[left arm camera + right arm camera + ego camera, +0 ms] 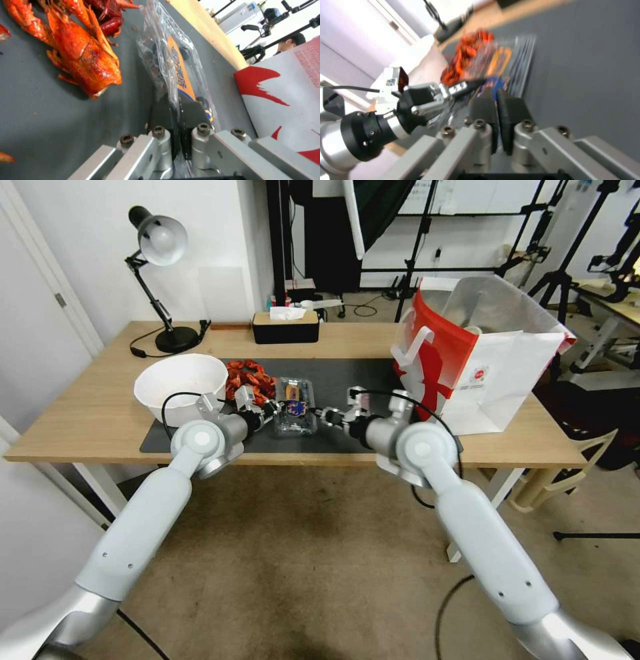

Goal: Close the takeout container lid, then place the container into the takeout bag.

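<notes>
The clear takeout container (296, 407) lies on the dark mat (347, 373) between my two grippers, its lid (178, 67) with the orange-and-blue label down over the tray. Whether the lid is latched I cannot tell. My left gripper (272, 410) is at the container's left edge, and the left wrist view has this gripper (180, 105) shut on the clear plastic rim. My right gripper (322, 415) touches the container's right edge; its fingers (496, 97) are shut with nothing seen between them. The red-and-white takeout bag (480, 360) stands open at the right.
A white bowl (180, 383) and a pile of red crayfish (250, 377) sit left of the container, the crayfish close beside it (83, 57). A black tissue box (285, 327) and a desk lamp (160, 247) stand at the back. The table's front edge (300, 457) is near.
</notes>
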Robot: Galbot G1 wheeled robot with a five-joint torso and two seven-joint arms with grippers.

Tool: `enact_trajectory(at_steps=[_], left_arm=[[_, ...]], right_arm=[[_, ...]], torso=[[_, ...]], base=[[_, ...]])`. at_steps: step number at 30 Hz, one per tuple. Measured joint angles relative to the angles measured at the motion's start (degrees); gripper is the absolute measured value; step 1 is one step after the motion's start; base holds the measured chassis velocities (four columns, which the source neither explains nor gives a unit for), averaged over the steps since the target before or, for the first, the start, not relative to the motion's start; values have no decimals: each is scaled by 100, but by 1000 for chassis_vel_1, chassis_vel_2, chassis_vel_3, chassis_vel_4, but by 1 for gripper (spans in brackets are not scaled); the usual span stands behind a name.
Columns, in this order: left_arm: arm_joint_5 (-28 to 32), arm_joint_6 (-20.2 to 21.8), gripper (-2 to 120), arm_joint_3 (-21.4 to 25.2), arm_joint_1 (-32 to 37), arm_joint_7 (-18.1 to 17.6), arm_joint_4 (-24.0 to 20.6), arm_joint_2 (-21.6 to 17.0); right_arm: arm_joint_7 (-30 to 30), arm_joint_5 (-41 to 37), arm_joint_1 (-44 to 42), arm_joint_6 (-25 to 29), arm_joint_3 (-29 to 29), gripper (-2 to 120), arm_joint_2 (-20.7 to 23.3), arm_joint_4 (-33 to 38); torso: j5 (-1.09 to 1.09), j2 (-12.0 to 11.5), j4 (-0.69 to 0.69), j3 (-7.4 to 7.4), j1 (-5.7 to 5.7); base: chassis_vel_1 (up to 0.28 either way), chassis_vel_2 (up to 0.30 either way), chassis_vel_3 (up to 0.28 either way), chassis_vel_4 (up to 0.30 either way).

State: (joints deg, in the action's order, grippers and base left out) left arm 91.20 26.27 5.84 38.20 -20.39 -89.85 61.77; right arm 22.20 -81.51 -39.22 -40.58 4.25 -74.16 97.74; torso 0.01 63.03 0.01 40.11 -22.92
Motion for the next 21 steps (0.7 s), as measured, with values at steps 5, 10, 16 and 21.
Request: enact_trajectory(at_steps=[5,10,16,21], left_arm=[[24,-9,0,20,10,-7,-16,1],[49,-34,0,54,43,-10,-31,2],[123,-80,0,130,113,16,-135,0],[207,-170,0,400,355,106,-439,-99]], right_arm=[[-169,232,-104,92,91,21,178,201],[-920,1422,-495,511,221,40,527,654],[-1831,4047,-1648,2047,491,61,891,1404],[-1858,5155,-2573,2915,680,80,885,1743]], torso=[[0,0,-1,0,0],[1,0,-2,0,0],[0,0,-3,0,1],[-1,0,-7,-1,1]], base=[[0,0,0,0],[0,0,0,0],[0,0,0,0],[0,0,0,0]])
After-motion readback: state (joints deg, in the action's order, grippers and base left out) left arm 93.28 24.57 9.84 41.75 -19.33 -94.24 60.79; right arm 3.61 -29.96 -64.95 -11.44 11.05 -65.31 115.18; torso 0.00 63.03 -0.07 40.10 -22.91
